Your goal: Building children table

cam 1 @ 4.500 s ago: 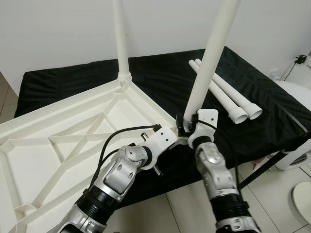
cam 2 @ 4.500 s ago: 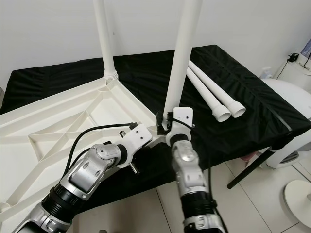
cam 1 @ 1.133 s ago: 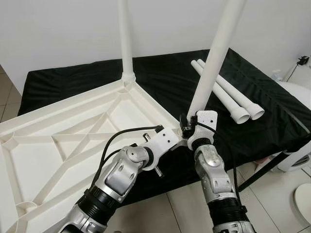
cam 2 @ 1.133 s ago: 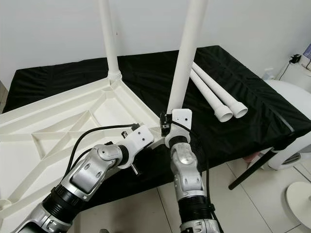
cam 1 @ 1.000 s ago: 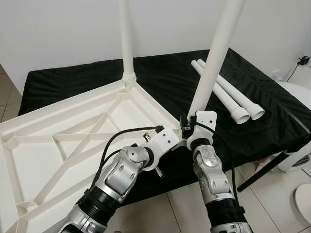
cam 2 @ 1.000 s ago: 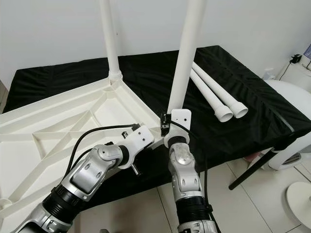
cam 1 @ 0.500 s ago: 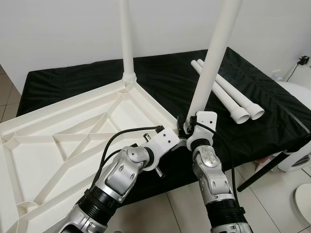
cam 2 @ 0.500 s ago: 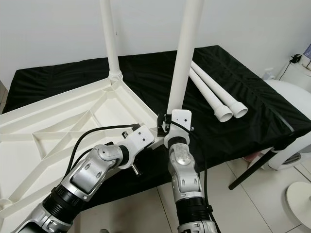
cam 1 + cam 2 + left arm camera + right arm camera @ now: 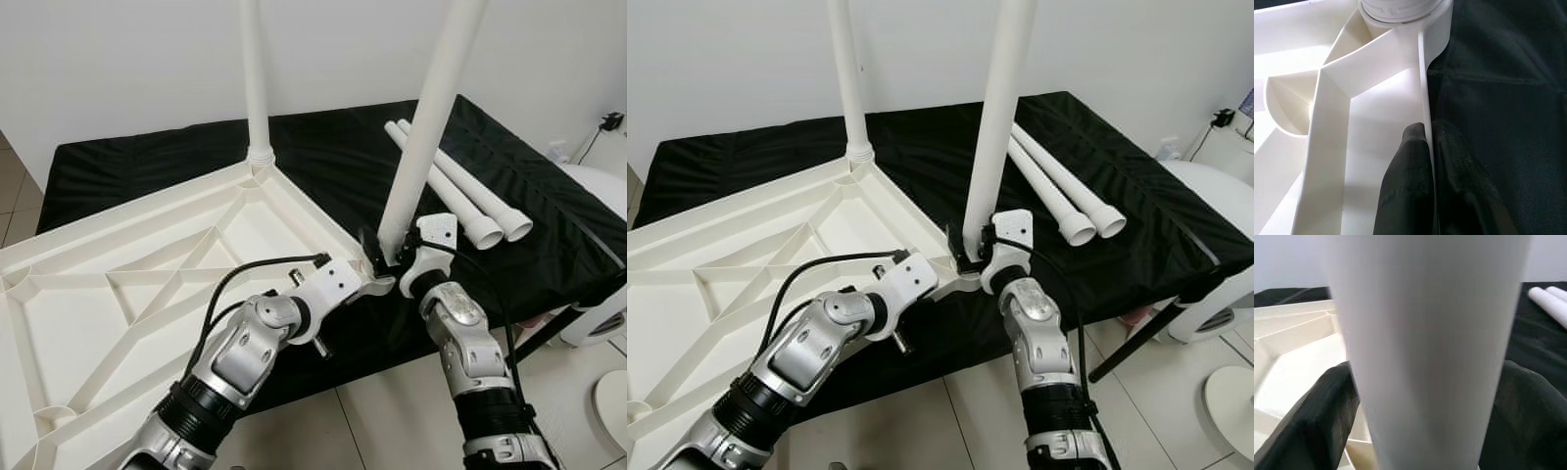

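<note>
While the upturned white tabletop [image 9: 147, 284] lies on the black-covered bench [image 9: 529, 235], the right pincer [image 9: 384, 257] is open around the base of the near leg [image 9: 426, 117] at the tabletop's corner. The left pincer [image 9: 377, 285] sits at the rim beside it. From the left wrist, its fingers [image 9: 1410, 176] pinch the tabletop's thin rim. From the right wrist, both fingers [image 9: 1317, 416] flank the leg closely.

Smooth white plastic tabletop [image 9: 147, 294], matt black cloth [image 9: 323, 157]
</note>
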`<state>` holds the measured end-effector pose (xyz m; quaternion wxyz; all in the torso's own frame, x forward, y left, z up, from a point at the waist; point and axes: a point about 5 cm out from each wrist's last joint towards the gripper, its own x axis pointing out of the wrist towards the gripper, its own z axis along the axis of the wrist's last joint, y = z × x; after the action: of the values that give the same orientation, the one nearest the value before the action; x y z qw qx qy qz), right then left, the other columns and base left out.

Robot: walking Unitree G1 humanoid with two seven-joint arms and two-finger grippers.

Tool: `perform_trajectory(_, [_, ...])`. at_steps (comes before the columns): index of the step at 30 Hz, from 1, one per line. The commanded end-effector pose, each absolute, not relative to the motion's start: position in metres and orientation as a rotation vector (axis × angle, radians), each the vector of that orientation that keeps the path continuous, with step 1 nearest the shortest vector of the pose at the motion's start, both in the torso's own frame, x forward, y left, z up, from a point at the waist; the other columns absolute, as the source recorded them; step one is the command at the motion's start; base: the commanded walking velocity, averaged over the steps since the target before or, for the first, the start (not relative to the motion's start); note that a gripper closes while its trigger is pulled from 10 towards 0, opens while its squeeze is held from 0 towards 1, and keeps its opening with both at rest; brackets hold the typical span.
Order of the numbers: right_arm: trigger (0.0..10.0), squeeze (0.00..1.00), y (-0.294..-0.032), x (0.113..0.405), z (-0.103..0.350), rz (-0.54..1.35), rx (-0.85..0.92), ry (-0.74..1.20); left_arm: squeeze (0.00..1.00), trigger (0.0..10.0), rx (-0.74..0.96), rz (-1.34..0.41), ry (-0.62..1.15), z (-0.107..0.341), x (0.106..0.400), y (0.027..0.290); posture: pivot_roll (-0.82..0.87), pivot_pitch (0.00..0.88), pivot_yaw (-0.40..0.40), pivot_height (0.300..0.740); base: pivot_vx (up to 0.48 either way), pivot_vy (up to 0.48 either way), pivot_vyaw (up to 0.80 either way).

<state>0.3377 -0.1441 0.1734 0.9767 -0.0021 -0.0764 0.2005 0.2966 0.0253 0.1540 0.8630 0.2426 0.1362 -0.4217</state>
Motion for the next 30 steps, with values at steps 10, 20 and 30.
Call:
perform_trajectory(10, [10.0, 0.00, -0.155, 0.346, 0.174, 0.716, -0.049, -0.090, 0.00, 10.0, 0.531, -0.891, 0.154, 0.174, 0.298, 0.015, -0.09, 0.076, 0.023, 0.740, 0.000, 0.000, 0.00])
perform_trajectory(20, [10.0, 0.00, -0.161, 0.354, 0.173, 0.812, -0.091, -0.044, 0.00, 10.0, 0.533, -0.890, 0.151, 0.175, 0.298, 0.015, -0.09, 0.066, 0.022, 0.740, 0.000, 0.000, 0.00])
perform_trajectory(30, [0.0, 0.00, -0.161, 0.355, 0.174, 0.869, -0.108, -0.059, 0.00, 10.0, 0.533, -0.892, 0.149, 0.174, 0.297, 0.015, -0.08, 0.059, 0.019, 0.740, 0.000, 0.000, 0.00])
